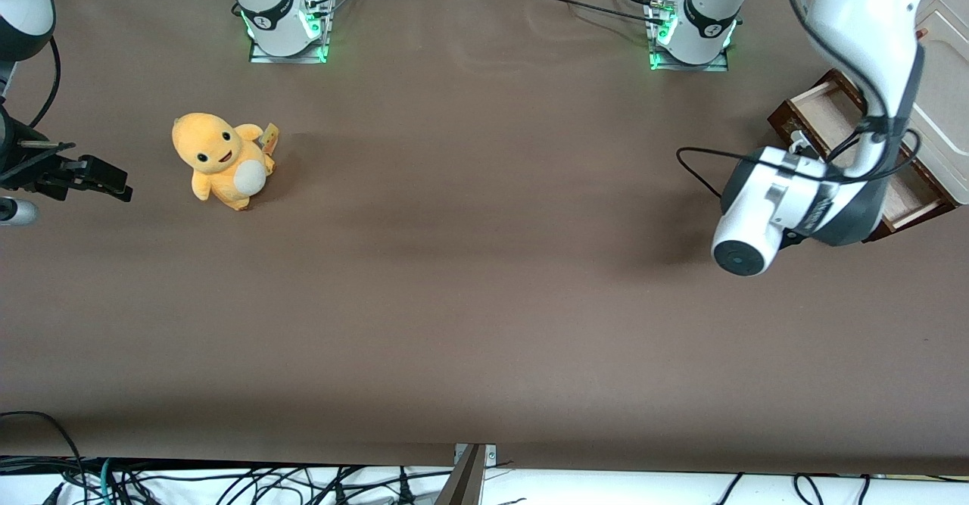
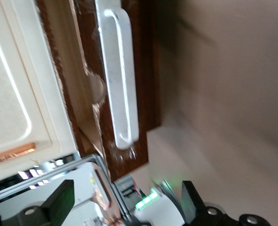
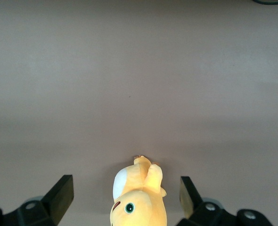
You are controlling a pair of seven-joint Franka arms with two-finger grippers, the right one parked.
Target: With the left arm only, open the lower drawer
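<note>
The lower drawer (image 1: 829, 111) stands pulled out of the cream cabinet (image 1: 946, 73) at the working arm's end of the table, with its pale wood inside showing. The left arm (image 1: 855, 28) reaches down over it, and its wrist (image 1: 764, 210) hides the gripper in the front view. In the left wrist view the drawer's dark brown front (image 2: 146, 70) and long white bar handle (image 2: 120, 80) show. The left gripper (image 2: 127, 193) is open and empty. Its black fingers (image 2: 59, 202) are spread wide and clear of the handle, touching nothing.
A cream panel (image 2: 16, 94) with a brown slot (image 2: 12, 153) sits above the drawer. A yellow plush toy (image 1: 223, 158) sits toward the parked arm's end. Two arm bases with green lights (image 1: 286, 17) (image 1: 693, 24) stand at the table edge farthest from the front camera.
</note>
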